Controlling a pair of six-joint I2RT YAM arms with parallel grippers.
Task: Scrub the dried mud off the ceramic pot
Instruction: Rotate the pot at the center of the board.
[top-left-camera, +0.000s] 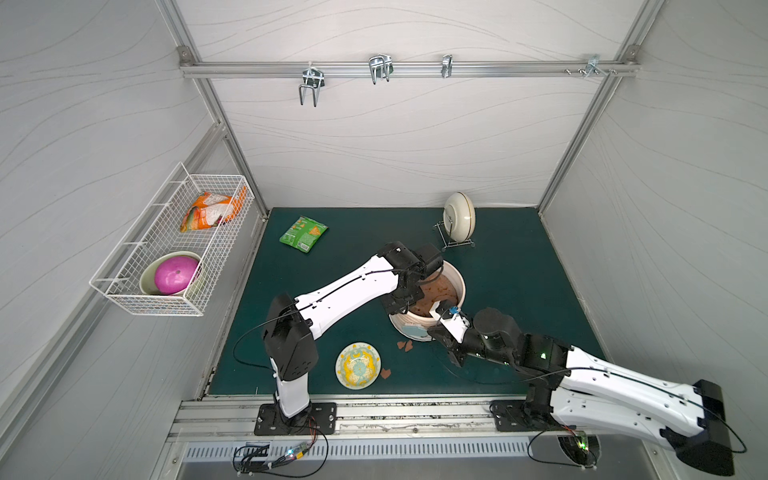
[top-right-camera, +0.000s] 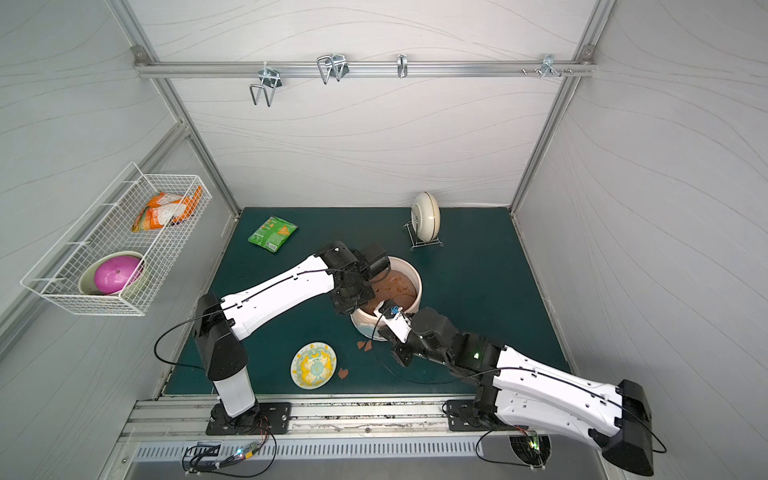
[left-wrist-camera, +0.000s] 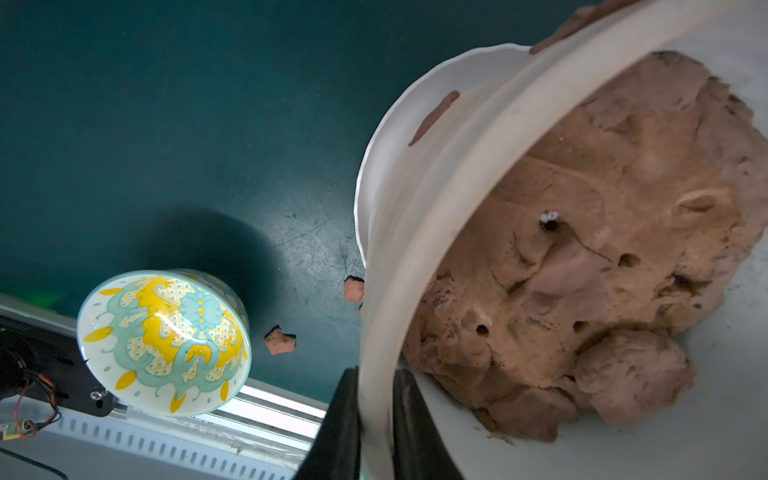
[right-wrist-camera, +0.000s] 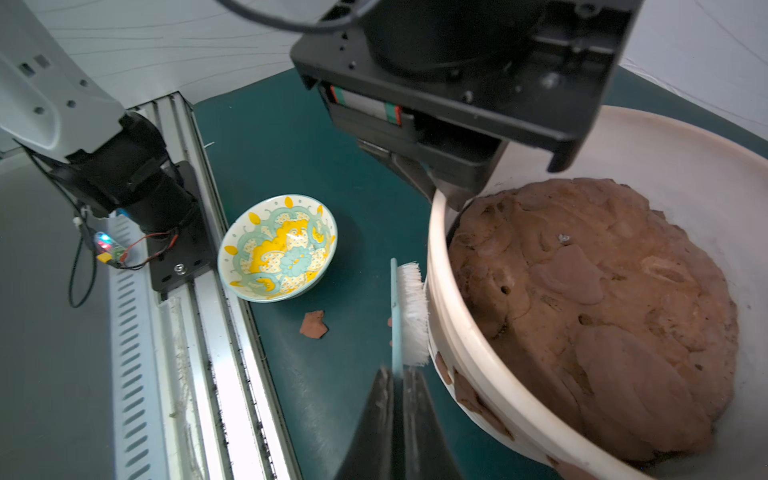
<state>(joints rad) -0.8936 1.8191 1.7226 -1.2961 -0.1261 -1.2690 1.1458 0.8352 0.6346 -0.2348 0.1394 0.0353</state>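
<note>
White panelled walls close in a dark green desk, and the pot stands near its middle, filled with a lumpy brown mass of soil.

The job looks partly done. A few reddish flakes lie loose on the desk just in front of the pot, and another lies beside the yellow patterned bowl, so some of the crust seems to be off. Dried mud clings to the outer wall below the rim in several patches, and the left wrist view shows more strips further round the wall. Those are left to scrub, and I cannot tell what the far side carries.

The left claw is clamped on the pot's rim, one finger outside the wall and one inside, steadying it. The right claw is closed on the pale blue handle of a brush, whose white bristles press against the outer wall just under the rim. The nearest patches of mud sit just beside the bristles, along the wall towards the right claw.
</note>
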